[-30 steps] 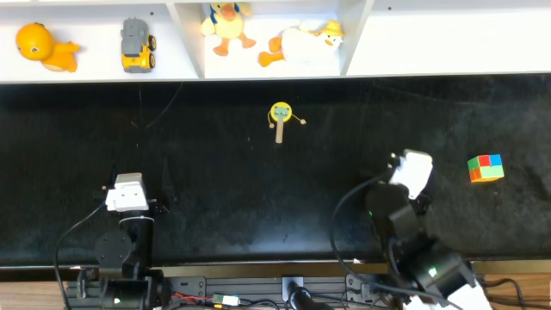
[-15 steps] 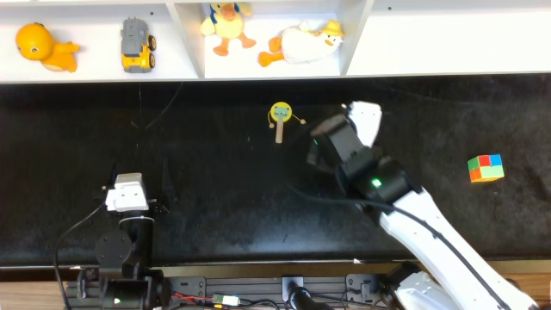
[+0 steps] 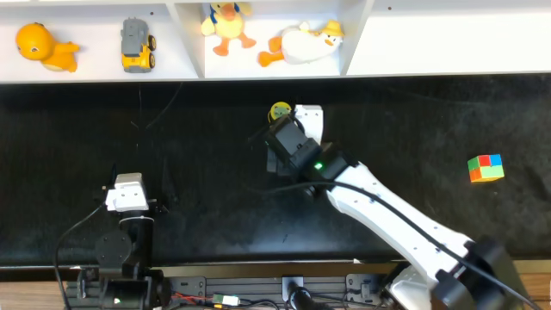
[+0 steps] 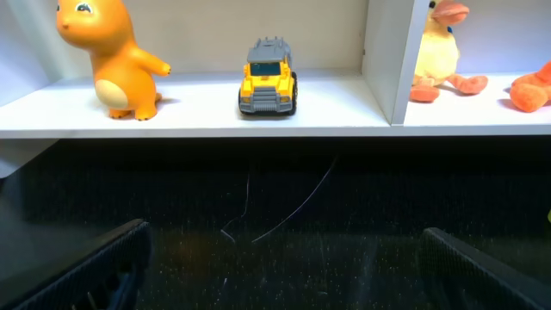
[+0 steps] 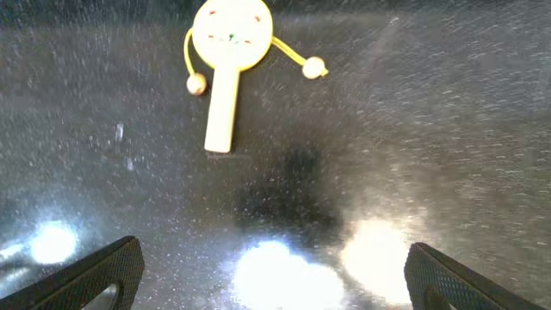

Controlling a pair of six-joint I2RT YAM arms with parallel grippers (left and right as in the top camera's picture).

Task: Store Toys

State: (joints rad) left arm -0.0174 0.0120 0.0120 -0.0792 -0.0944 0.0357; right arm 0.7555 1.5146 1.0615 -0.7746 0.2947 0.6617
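shelf (image 3: 430,43): white, along the far edge of the black worktop (image 3: 198,172), split into compartments by upright dividers.
rattle drum (image 5: 228,52): lies flat on the worktop just in front of the shelf's middle compartment; round pale head, plain wooden handle, two beads on yellow strings spread to either side. in the top view its head (image 3: 280,110) peeks out beside the right arm's wrist.
right arm (image 3: 379,202): reaches across the worktop toward the shelf's middle compartment.
right jaws: wide apart, holding nothing; the fingers (image 5: 95,275) hang above bare worktop on the side of the rattle drum away from the shelf, the handle end nearest them.
left arm (image 3: 127,194): well back from the shelf, facing its left compartment.
left jaws: apart, holding nothing, well above the worktop.
colour cube (image 3: 485,168): on the worktop well in front of the shelf's right compartment.
orange figure (image 4: 112,56): upright in the shelf's left compartment.
yellow truck (image 4: 269,77): in the same compartment, beside the orange figure, nearer the divider.
duck plush (image 3: 225,24): in the shelf's middle compartment.
white plush (image 3: 301,45): lying in the middle compartment beside the duck plush.
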